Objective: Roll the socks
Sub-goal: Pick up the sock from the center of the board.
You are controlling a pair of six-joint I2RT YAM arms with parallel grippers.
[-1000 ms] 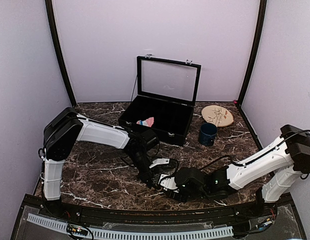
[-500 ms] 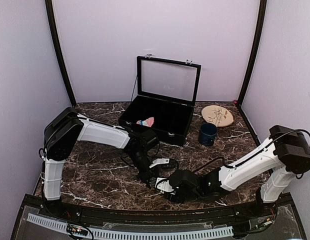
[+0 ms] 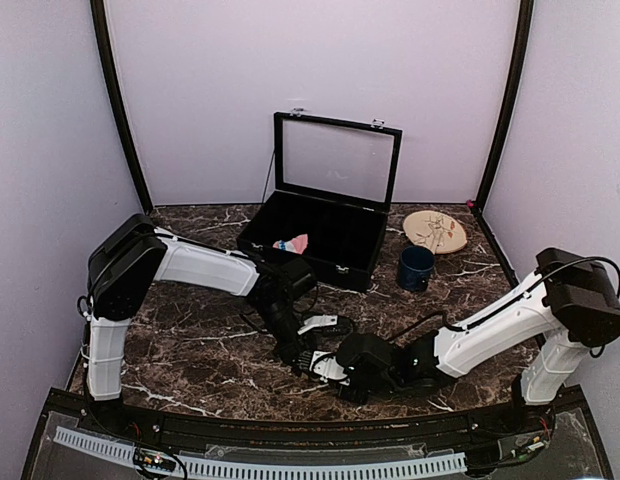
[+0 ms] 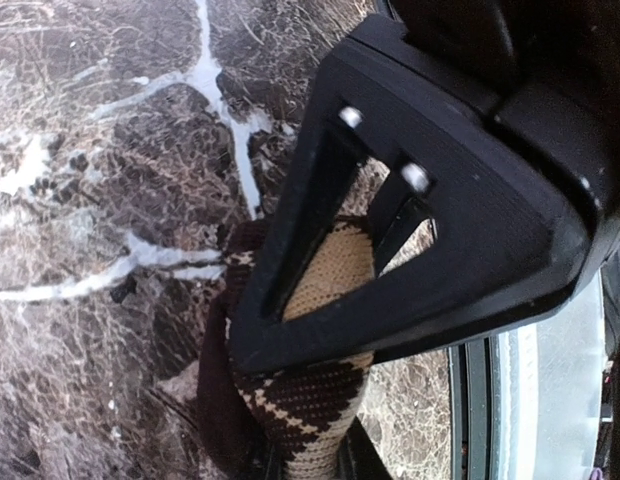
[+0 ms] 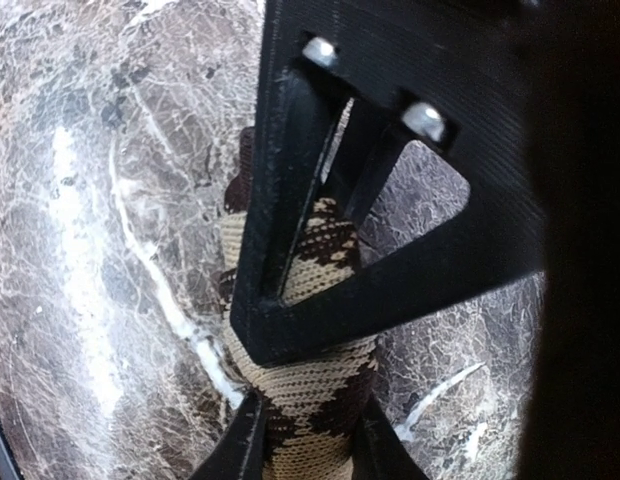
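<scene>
- The left gripper [image 3: 300, 350] sits low over the marble table [image 3: 190, 340], at about 6 o'clock from the table's middle. Its fingers are nearly closed and pinch the brown argyle sock [image 4: 310, 420].
- In the left wrist view this sock's long axis runs from about 12 to 6 o'clock. It passes under the finger frame as a narrow bunched band, with tan diamonds on dark brown.
- The pink sock [image 3: 290, 243] lies in the left part of the black case [image 3: 355, 262]. Its long axis is roughly 9 to 3 o'clock, and a teal patch shows at its 9 o'clock end.
- The right gripper [image 3: 328, 366] is just beside the left one, at its 4 o'clock. Its fingertips [image 5: 240, 445] press the brown argyle sock from both sides, only the sock's width apart.
- In the right wrist view the sock again runs 12 to 6 o'clock, lying on the marble.
- The case stands at 12 o'clock on the table with its glass lid upright.
- A blue mug [image 3: 415, 268] stands at 2 o'clock, just beside the case.
- A wooden disc [image 3: 435, 232] lies at the mug's 1 o'clock.
</scene>
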